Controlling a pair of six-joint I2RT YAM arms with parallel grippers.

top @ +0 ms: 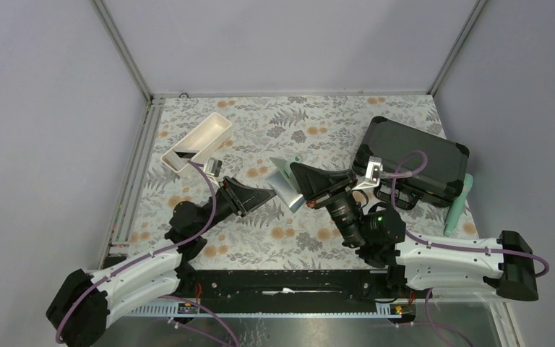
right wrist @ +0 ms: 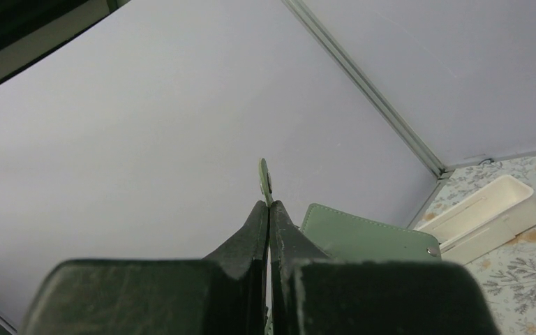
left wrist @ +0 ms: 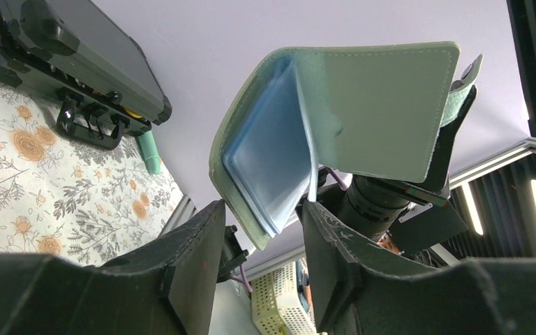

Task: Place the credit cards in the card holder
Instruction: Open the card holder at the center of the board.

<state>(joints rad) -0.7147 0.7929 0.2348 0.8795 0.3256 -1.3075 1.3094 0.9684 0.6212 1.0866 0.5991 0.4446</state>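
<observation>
One floral table (top: pixel 260 130) carries a black case (top: pixel 419 155) at the rear right and a white tray (top: pixel 206 137) at the rear left. Above its middle the holder (left wrist: pixel 384 105) hangs open in the air, blue pockets showing. The right gripper (right wrist: pixel 270 209) is pressed together on the holder's strap. The left gripper (left wrist: pixel 262 213) stands spread, the holder's lower corner between its fingers; whether they touch it I cannot tell.

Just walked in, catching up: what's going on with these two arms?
The right gripper is shut on the strap of the sage-green card holder, holding it open above the table. The left gripper, jaws apart, has the holder's lower edge between its fingers. No card shows in the pale blue pockets.
</observation>
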